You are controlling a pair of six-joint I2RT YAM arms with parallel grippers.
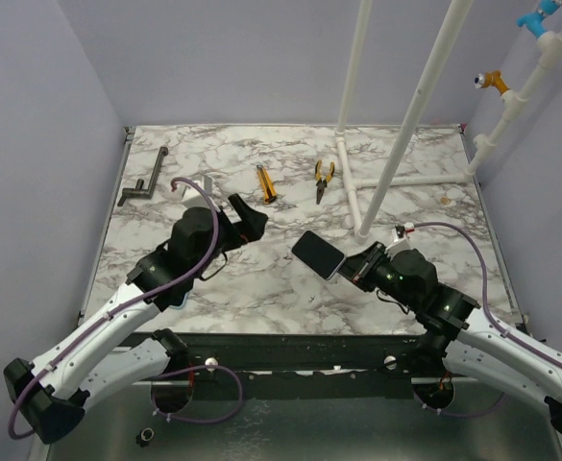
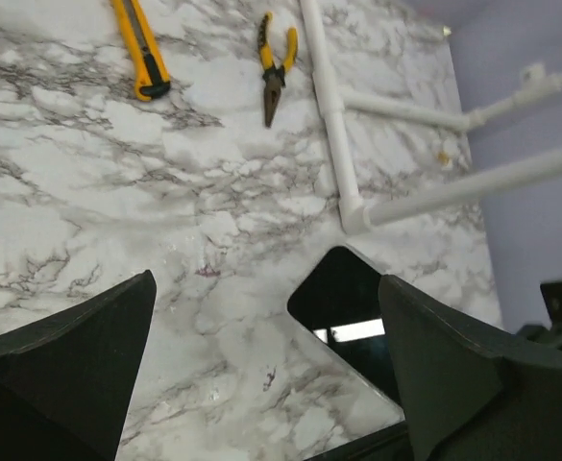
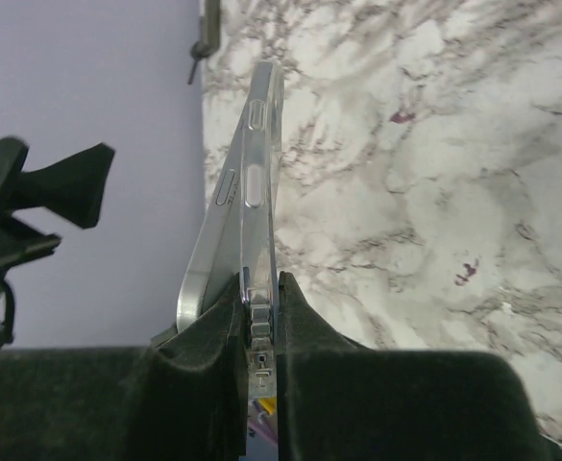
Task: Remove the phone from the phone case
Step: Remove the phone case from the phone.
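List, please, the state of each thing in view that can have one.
phone, held aloft, tilted, by one edge.
clear case, still on the phone, at least partly.
right pincer, shut on the phone.
left pincer, open, empty.
pliers, lying flat, nose closed.
utility knife, lying flat, no blade showing.

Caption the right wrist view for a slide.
Right hand pinches the cased phone edge-on over the marble table.

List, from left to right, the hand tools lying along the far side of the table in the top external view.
black metal crank handle → yellow utility knife → yellow-handled pliers
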